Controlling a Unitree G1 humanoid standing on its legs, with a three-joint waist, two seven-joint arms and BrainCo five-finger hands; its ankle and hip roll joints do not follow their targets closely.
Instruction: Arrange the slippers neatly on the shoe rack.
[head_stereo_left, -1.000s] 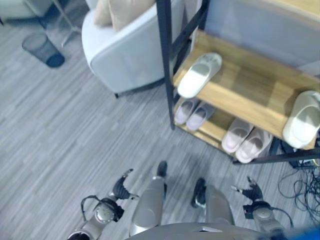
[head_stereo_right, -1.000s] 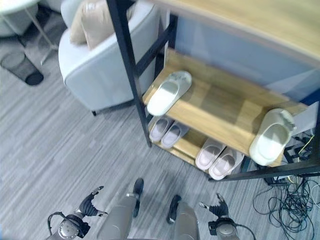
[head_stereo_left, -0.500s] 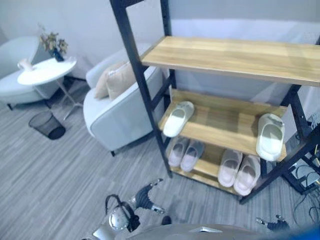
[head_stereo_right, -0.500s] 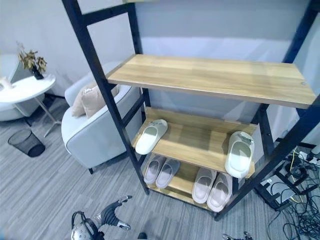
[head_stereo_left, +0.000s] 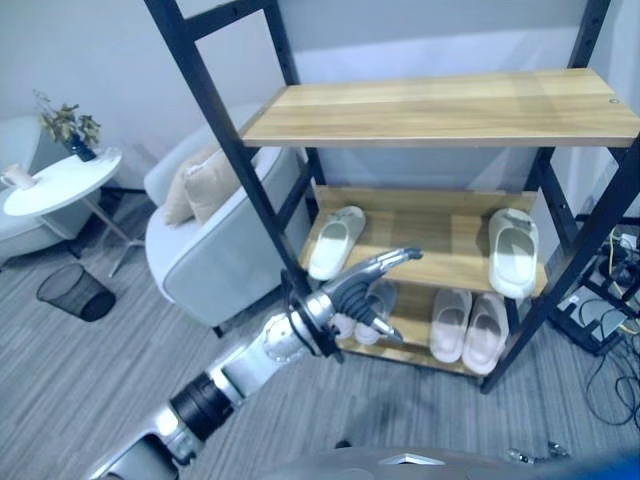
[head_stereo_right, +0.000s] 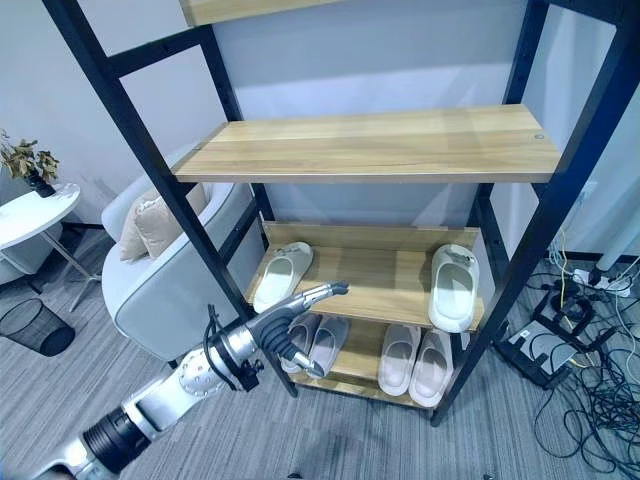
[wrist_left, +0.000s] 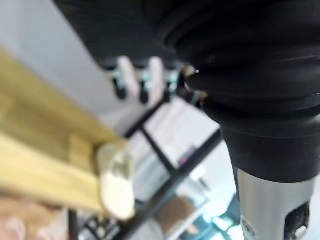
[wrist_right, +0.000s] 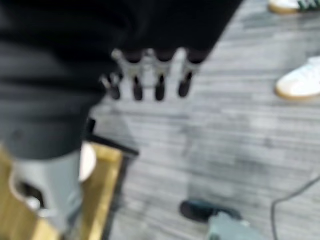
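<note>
The black-framed shoe rack (head_stereo_left: 440, 108) has wooden shelves. On its middle shelf lie two white slippers far apart: one at the left end (head_stereo_left: 335, 242), one at the right end (head_stereo_left: 513, 252). The right one also shows at the shelf edge (wrist_left: 117, 185) in the left wrist view. Two pinkish pairs (head_stereo_left: 468, 325) (head_stereo_right: 318, 345) sit on the bottom shelf. My left hand (head_stereo_left: 362, 292) is raised in front of the rack's left side, open and holding nothing. My right hand (wrist_right: 145, 75) hangs low over the floor, fingers relaxed and empty.
A grey armchair with beige cushions (head_stereo_left: 205, 250) stands just left of the rack. Farther left are a round white side table (head_stereo_left: 60, 180) and a mesh bin (head_stereo_left: 75, 292). Cables (head_stereo_right: 580, 400) lie on the floor at the right. A person's white shoes (wrist_right: 300, 82) stand near my right hand.
The camera has tilted up, bringing more of the rack into view. My left arm has risen from near the floor to the front of the middle shelf. The slippers have not moved.
</note>
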